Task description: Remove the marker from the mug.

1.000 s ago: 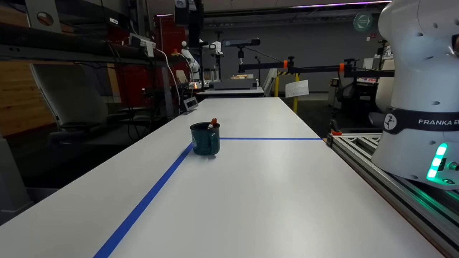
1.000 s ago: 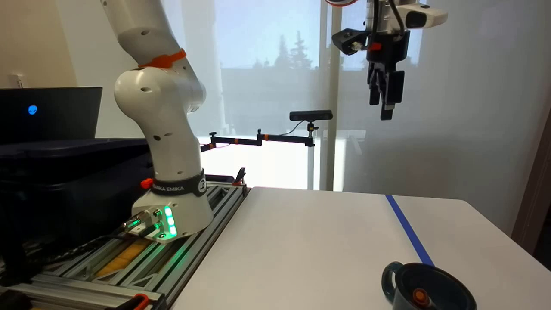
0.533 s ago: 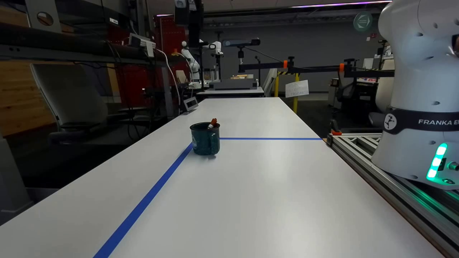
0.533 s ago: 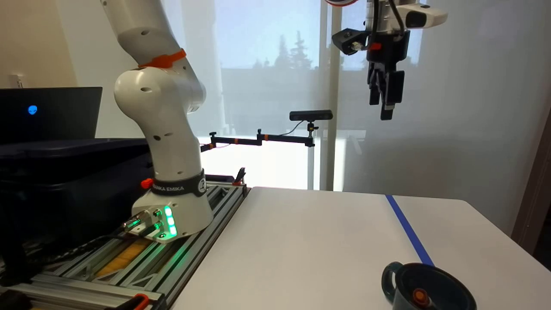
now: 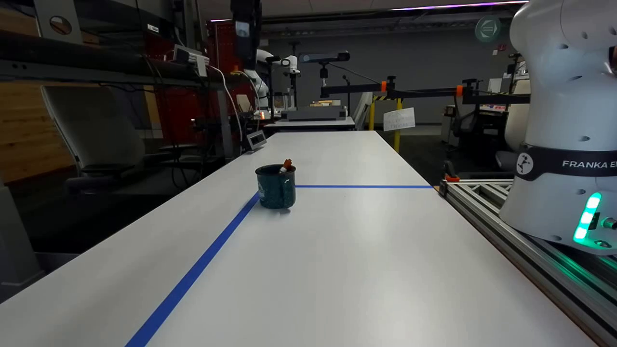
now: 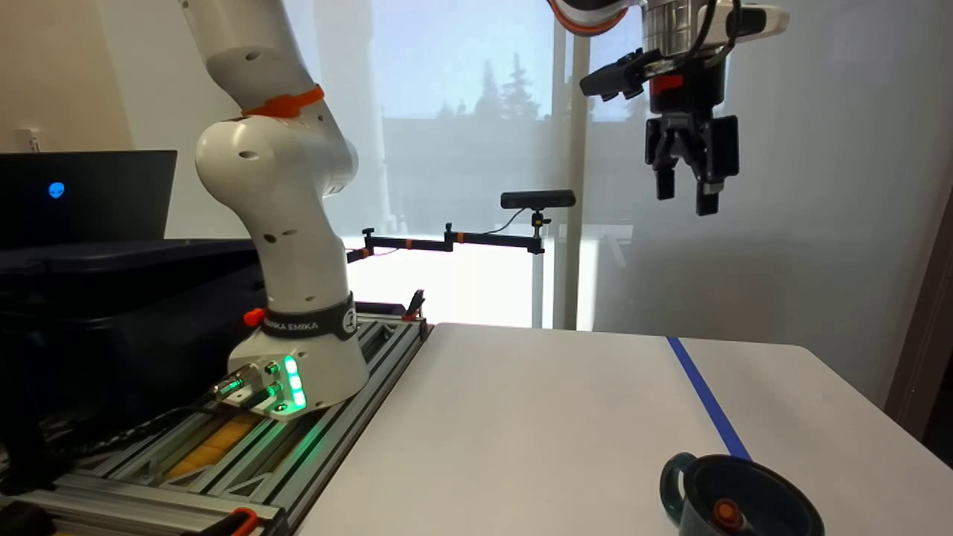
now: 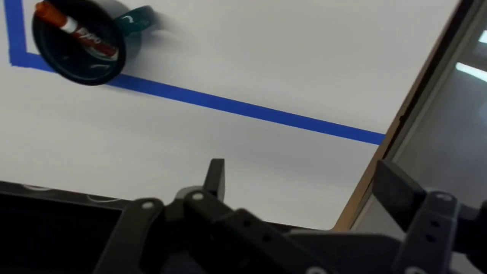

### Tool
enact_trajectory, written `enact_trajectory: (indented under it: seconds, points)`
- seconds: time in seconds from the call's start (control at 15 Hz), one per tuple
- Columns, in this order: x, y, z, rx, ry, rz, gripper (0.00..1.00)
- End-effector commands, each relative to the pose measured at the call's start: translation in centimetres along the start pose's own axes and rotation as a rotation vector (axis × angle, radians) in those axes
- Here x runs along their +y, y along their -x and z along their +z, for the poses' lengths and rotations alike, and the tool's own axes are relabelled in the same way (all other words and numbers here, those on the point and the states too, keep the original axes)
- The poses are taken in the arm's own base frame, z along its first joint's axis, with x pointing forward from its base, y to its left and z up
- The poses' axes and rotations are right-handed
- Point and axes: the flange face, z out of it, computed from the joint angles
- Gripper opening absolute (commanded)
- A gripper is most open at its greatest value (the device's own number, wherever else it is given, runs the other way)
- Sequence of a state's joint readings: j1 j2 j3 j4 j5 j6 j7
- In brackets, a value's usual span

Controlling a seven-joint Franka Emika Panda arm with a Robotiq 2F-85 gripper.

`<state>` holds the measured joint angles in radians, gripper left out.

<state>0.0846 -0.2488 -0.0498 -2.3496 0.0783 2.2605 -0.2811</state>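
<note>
The dark teal mug [image 5: 275,192] stands upright on the white table, at the blue tape corner. It also shows in an exterior view [image 6: 672,487], cut off at the bottom edge, and at the top left of the wrist view [image 7: 62,57]. The reddish-brown marker [image 7: 85,36] leans inside the mug, one end sticking above the rim. It shows in both exterior views [image 5: 287,165] [image 6: 727,514]. My gripper [image 6: 686,204] is open and empty, pointing down, high above the table. In the wrist view the gripper [image 7: 298,163] is off to the side of the mug, fingers wide apart.
Blue tape [image 7: 243,108] runs over the white table [image 5: 337,270]. The table's wooden edge [image 7: 363,182] lies under one finger. A camera on a jointed arm [image 6: 537,199] stands behind the table. A dark shelf frame [image 5: 96,58] and a small grey device [image 5: 256,140] are alongside.
My gripper has shifted right in an exterior view and turned about its axis, so both fingers now show apart. The mug and marker have not moved.
</note>
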Motion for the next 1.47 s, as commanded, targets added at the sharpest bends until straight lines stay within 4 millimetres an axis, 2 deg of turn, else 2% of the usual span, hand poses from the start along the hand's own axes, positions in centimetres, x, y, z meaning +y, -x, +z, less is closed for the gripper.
enact_trajectory:
  seconds: [0.0, 0.47, 1.13, 1.33, 1.4]
  points:
    - [2.3, 0.6, 1.5, 0.014, 0.134, -0.138, 1.0]
    - [7.3, 3.0, 5.7, -0.009, 0.264, -0.212, 1.0]
    - [13.2, 6.3, 11.3, -0.142, 0.242, -0.291, 1.0]
    - [14.6, 6.7, 12.7, -0.179, 0.226, -0.378, 1.0]
    - [13.7, 6.8, 12.2, -0.177, 0.224, -0.324, 1.0]
